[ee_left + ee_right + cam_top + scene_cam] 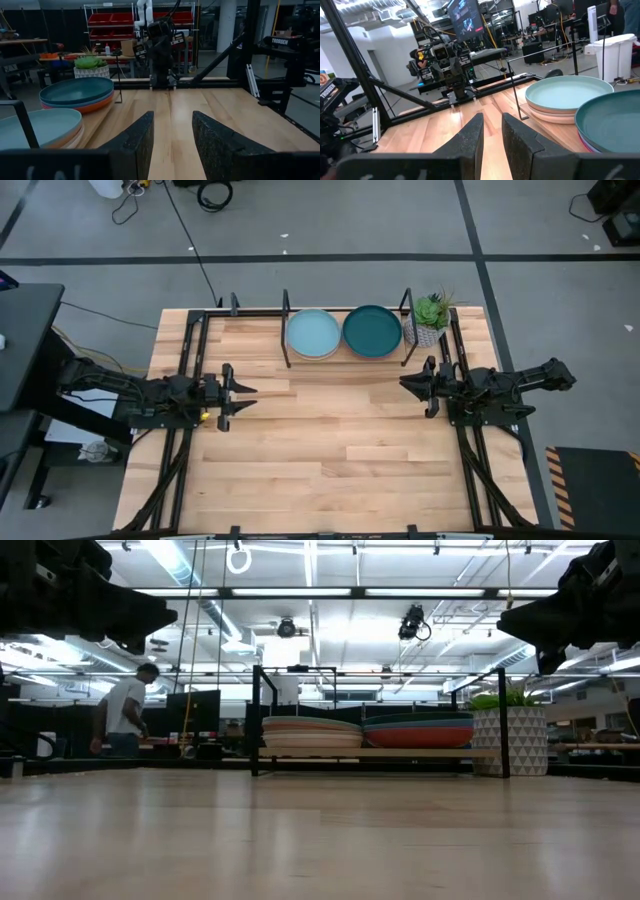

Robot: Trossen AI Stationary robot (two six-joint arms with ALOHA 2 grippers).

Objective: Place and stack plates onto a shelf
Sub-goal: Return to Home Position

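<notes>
Both claws empty; plates shelved in two stacks.
The left claw (243,396) is hanging moderately open and the right claw (404,384) narrowly parted, each gripping nothing, facing one another over the worktop (330,450), well apart from the shelf (286,330). Risk is appearing low (a swing rearward could clip a post or the plant (432,315)). Two matte stacks are sitting side by side on the shelf, the light aqua plate (313,333) topping one and the dark teal plate (372,330) the other.

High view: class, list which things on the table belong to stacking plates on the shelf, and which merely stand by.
Job: shelf; light aqua plate, topping the left stack; dark teal plate, topping the right stack; left end effector; right end effector.
Standing by: potted plant, beside the shelf.
</notes>
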